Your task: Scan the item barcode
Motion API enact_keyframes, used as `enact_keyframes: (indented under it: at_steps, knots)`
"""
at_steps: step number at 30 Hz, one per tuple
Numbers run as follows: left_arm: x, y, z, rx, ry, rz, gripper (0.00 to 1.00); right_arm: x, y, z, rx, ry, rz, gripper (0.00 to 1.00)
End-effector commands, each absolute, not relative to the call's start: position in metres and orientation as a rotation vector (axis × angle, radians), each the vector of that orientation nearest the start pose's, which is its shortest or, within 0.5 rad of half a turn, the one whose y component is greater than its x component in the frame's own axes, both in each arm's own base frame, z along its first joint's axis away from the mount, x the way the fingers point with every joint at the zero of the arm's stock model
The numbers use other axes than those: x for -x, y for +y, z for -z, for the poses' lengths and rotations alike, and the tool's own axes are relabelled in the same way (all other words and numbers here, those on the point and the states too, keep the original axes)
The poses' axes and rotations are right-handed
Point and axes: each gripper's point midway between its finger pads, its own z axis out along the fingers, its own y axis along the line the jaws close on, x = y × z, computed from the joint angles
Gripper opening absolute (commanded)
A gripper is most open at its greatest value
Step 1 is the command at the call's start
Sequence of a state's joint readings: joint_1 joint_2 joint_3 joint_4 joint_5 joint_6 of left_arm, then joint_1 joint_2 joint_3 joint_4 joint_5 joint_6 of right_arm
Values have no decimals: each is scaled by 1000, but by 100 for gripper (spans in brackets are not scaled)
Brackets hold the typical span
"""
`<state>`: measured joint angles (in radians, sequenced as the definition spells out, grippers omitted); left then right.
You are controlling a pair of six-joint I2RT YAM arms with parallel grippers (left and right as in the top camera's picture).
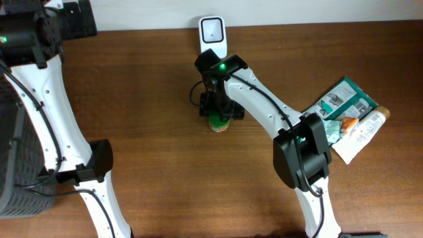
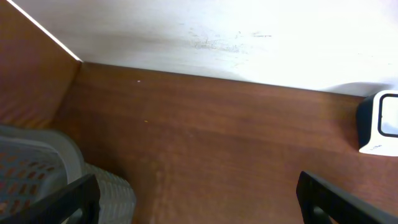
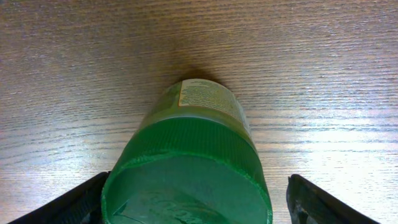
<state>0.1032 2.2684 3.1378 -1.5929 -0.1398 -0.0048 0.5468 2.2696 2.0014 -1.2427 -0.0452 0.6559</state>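
Right gripper: spread, straddling the jar, no pinch. One finger just beside the lid's rim (touching or not, cannot tell); the other finger apart from it, bare wood showing between.

Jar: upright on the wooden table, near the middle and toward the far side. Wide green lid with ribbed sides and a slightly creased top. Paler, greenish body below. Cream label with fine print around the side, too small to read. From overhead, mostly hidden beneath the gripper, only a yellow-green sliver showing.

Just beyond it, at the table's far edge: scanner, white with a dark window, facing up. Between jar and scanner, the right arm's wrist with its green light.

Off to the right, well apart from the jar: green-and-white pouch and a pale tube lying together in a loose pile, their near corner covered by the right arm's dark elbow.

Far left: grey mesh basket at the table's edge.

Left gripper: jaws wide apart, nothing between them, above bare wood beside the basket, with the scanner at the right edge of its view.
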Motion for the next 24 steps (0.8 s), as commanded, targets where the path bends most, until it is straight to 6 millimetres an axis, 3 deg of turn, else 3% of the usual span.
enact_keyframes:
  at_steps: [1,4,10,14,18,20,24]
  knots:
    - [-480,78,-377,218,2293,-225,99,-384,240,-53,-182,3121,-58,73]
    - [-480,78,-377,218,2293,-224,99,-384,239,-53,-162,3123,-57,66]
    - [-480,78,-377,218,2293,-225,99,-388,241,-59,40,3108,-73,57]
    - [-480,78,-377,218,2293,-225,99,-398,249,-86,288,3036,-124,56]
    - [-480,78,-377,218,2293,-225,99,-403,253,-116,686,2907,-128,56]
    - [-480,78,-377,218,2293,-225,99,-399,251,-125,985,2815,-102,57]
    - [-480,78,-377,218,2293,-225,99,-392,246,-123,1429,2652,-62,61]
